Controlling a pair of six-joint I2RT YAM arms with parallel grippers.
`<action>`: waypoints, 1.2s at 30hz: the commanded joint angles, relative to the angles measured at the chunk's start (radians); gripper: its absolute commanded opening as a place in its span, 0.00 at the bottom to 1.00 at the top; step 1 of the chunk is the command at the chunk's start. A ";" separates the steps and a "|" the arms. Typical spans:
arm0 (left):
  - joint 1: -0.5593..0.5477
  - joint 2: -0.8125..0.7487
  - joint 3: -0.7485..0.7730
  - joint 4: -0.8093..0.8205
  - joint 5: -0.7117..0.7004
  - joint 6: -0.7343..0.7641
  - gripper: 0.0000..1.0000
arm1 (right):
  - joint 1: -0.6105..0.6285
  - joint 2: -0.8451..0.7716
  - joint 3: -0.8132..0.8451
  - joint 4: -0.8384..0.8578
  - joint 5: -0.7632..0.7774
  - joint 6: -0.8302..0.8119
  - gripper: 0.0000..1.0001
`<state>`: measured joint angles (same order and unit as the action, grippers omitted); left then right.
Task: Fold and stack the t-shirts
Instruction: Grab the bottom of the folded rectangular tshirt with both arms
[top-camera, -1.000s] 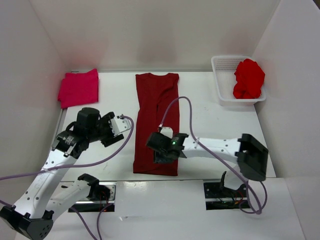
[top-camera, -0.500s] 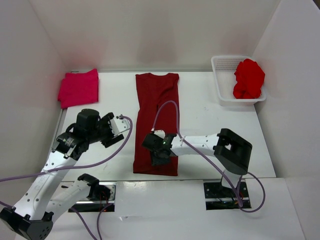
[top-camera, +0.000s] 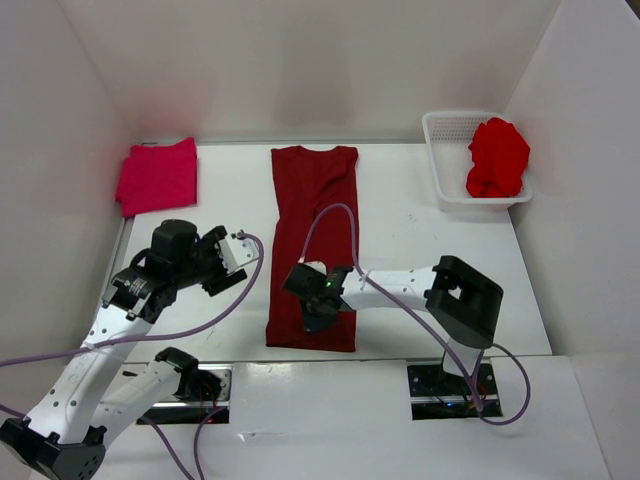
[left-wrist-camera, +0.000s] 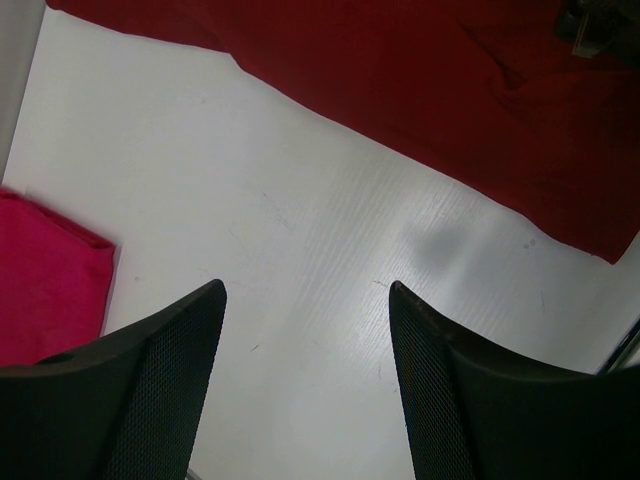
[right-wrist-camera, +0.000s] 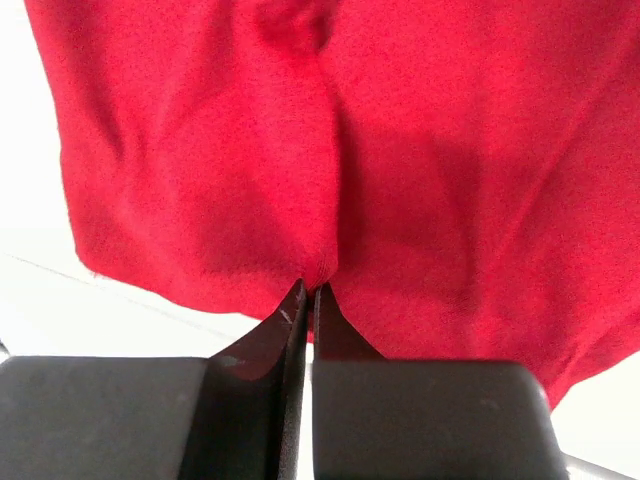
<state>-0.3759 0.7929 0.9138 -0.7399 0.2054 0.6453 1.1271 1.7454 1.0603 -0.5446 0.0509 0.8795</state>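
Pinched together, the right gripper (right-wrist-camera: 308, 288) has its two black fingertips closed on a small ridge of the maroon t-shirt (right-wrist-camera: 430, 150), close to one edge of the cloth. The fabric puckers away from the tips in a soft crease. From above, this gripper (top-camera: 318, 310) sits on the near part of the garment.

The maroon t-shirt (top-camera: 312, 220) lies flat in the middle of the white table (top-camera: 420, 230), folded lengthwise into a long, narrow strip with the sleeves turned in. Its long axis runs from the arms' side toward the back wall, with the scooped neckline at the far end and the hem at the near end. The strip leans slightly left toward the hem. The cloth is a matte, soft knit (it reads as a brighter red in the right wrist view than from above).

The pink t-shirt (top-camera: 157, 175) is folded into a rough square at the far left corner. The bright red t-shirt (top-camera: 497, 157) is a crumpled lump in the white mesh basket (top-camera: 445, 130) at the far right, bulging above the rim.

The left gripper (left-wrist-camera: 305, 390) has its jaws standing apart with nothing between them, over bare table (left-wrist-camera: 300, 250). Its black pads (left-wrist-camera: 160, 390) show a fine mesh texture. In that view the pink t-shirt (left-wrist-camera: 45, 270) lies to one side and the maroon t-shirt (left-wrist-camera: 420, 90) to the other.
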 joint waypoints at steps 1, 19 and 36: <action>-0.003 -0.012 -0.006 0.020 -0.001 -0.015 0.73 | -0.006 -0.072 -0.005 0.049 -0.106 -0.043 0.00; -0.003 -0.012 -0.006 0.000 -0.001 0.050 0.76 | -0.006 -0.121 -0.074 -0.026 -0.191 -0.100 0.73; -0.014 0.447 0.117 0.067 0.323 -0.553 0.97 | -0.081 -0.518 -0.163 -0.288 0.158 0.286 0.78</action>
<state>-0.3790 1.0416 0.9554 -0.6853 0.3710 0.4904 1.0447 1.2984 0.9260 -0.7658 0.1215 1.0523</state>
